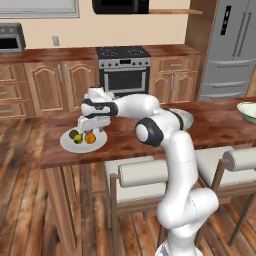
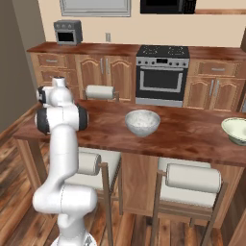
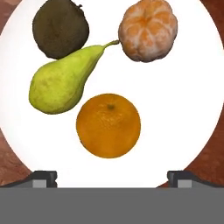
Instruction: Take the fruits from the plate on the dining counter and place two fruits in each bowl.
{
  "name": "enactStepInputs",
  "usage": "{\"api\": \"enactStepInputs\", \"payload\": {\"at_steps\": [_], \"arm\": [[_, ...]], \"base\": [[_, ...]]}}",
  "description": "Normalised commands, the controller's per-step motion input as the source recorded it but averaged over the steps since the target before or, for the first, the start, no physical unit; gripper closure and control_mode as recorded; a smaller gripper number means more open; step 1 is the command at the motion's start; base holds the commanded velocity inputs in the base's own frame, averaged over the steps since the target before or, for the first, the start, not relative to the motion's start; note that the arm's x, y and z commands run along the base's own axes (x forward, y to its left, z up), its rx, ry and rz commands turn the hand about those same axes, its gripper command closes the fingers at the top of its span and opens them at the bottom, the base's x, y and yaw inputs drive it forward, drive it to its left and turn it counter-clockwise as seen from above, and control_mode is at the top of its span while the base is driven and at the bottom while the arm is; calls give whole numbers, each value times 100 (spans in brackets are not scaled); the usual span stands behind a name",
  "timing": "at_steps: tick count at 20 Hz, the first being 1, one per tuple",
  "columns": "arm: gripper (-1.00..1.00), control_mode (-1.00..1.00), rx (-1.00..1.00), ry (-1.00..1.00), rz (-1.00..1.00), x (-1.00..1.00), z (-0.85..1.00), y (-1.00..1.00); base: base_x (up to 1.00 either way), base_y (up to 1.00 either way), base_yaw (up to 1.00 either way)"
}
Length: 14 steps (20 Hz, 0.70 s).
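A flat pale plate [image 1: 67, 145] [image 3: 183, 100] lies at the left end of the dining counter [image 1: 215, 131] [image 2: 187, 137]. On it are four fruits: a round orange [image 3: 108, 125] [image 1: 90, 138], a yellow-green pear [image 3: 61, 81], a dark olive-brown fruit [image 3: 60, 27] [image 1: 75, 135] and a tan-orange one [image 3: 148, 29]. My gripper [image 1: 88, 128] [image 3: 113, 177] hangs just above the plate, open, fingertips [image 3: 43, 177] wide apart on either side of the orange, holding nothing. One bowl [image 2: 142, 122] [image 1: 186, 119] stands mid-counter, the other bowl [image 2: 236, 129] [image 1: 248, 112] at the right end.
Two stools with cushioned backrests [image 1: 142, 172] [image 2: 193, 178] are tucked under the counter's near side. Behind the counter run brown cabinets [image 1: 47, 82], a stove [image 1: 123, 70] [image 2: 161, 72] and a steel fridge [image 1: 232, 45]. The counter's left edge is close to the plate.
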Motion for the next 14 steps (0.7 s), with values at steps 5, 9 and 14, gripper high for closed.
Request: {"api": "enactStepInputs", "payload": {"at_steps": [5,9,14], "arm": [[-100,-100,-6,9,9,0,-13,7],[-100,-100,0,-1,3,1,-27,0],[-100,-100,4,-6,0,18,-28,6]], "base": [[0,0,0],[0,0,0],[0,0,0]]}}
